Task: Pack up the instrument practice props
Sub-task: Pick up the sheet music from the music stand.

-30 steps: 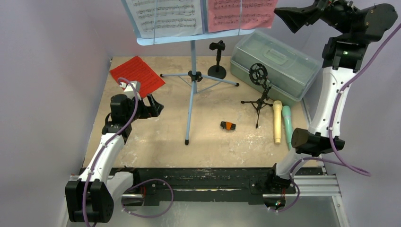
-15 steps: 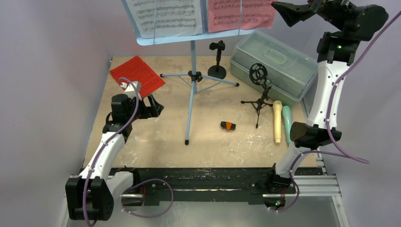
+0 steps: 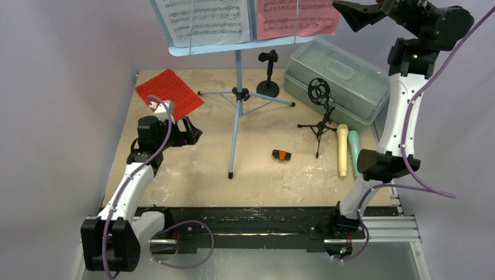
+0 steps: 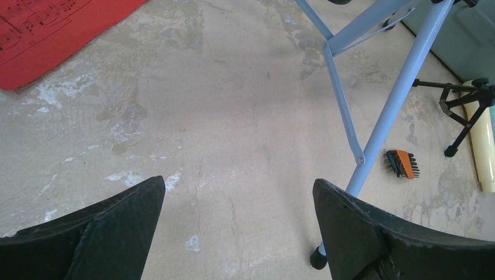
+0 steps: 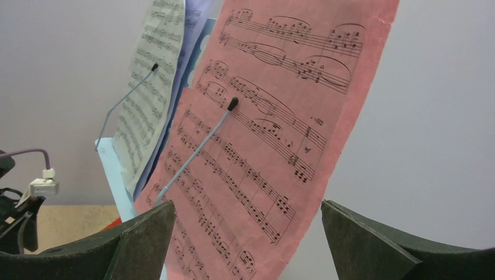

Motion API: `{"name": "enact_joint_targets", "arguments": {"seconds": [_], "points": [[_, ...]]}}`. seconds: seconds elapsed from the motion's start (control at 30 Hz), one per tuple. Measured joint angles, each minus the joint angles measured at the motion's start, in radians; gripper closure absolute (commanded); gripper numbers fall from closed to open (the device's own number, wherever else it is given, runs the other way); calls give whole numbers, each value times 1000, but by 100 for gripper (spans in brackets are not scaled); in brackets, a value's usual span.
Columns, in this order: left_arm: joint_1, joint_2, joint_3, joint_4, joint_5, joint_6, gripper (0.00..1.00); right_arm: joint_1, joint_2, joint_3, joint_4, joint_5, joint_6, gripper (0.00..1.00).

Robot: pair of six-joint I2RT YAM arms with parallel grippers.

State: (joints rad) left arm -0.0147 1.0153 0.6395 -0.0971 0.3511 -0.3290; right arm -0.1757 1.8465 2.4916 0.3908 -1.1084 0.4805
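Note:
A pale-blue music rack [image 3: 238,70] on tripod legs stands mid-table. It holds a white page [image 3: 204,20] and a pink-red page [image 3: 297,17]. My right gripper [image 3: 353,14] is open and empty, raised high just right of the pink page [image 5: 274,128], apart from it. A red page [image 3: 169,92] lies flat at back left. My left gripper [image 3: 192,133] is open and empty, low over the table near that page. A cream microphone [image 3: 342,149] and a teal microphone [image 3: 354,153] lie side by side at right. Two black mic holders [image 3: 268,73] [image 3: 319,111] stand nearby.
A translucent grey-green case [image 3: 338,79] with a handle sits at the back right. A small black-and-orange item [image 3: 281,154] lies near the tripod foot [image 4: 318,256]. Lilac walls close in the table on the left, back and right.
My right gripper has moved left and slightly up, closer to the pink page's right edge. The left arm has not moved.

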Motion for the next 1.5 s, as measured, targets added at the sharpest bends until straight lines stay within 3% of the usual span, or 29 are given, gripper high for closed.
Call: {"name": "enact_joint_targets", "arguments": {"seconds": [0.3, 0.53, 0.73, 0.97, 1.23, 1.37, 1.43, 1.5], "points": [[0, 0, 0, 0, 0, 0, 2, 4, -3, -49, 264, -62, 214, 4], [0, 0, 0, 0, 0, 0, 2, 6, -14, -63, 316, -73, 278, 11], [0, 0, 0, 0, 0, 0, 2, 24, -39, -61, 205, -57, 206, 20], [0, 1, 0, -1, 0, 0, 2, 88, -40, -33, -40, 5, 24, 31], [0, 9, 0, -1, 0, 0, 2, 117, -40, 52, -278, 187, -169, 34], [0, 13, 0, -1, 0, 0, 2, 119, -40, 65, -315, 233, -212, 57], [0, 17, 0, -1, 0, 0, 2, 120, -39, 65, -323, 238, -217, 75], [0, 17, 0, -1, 0, 0, 2, 124, -37, 65, -327, 243, -220, 100]]}}
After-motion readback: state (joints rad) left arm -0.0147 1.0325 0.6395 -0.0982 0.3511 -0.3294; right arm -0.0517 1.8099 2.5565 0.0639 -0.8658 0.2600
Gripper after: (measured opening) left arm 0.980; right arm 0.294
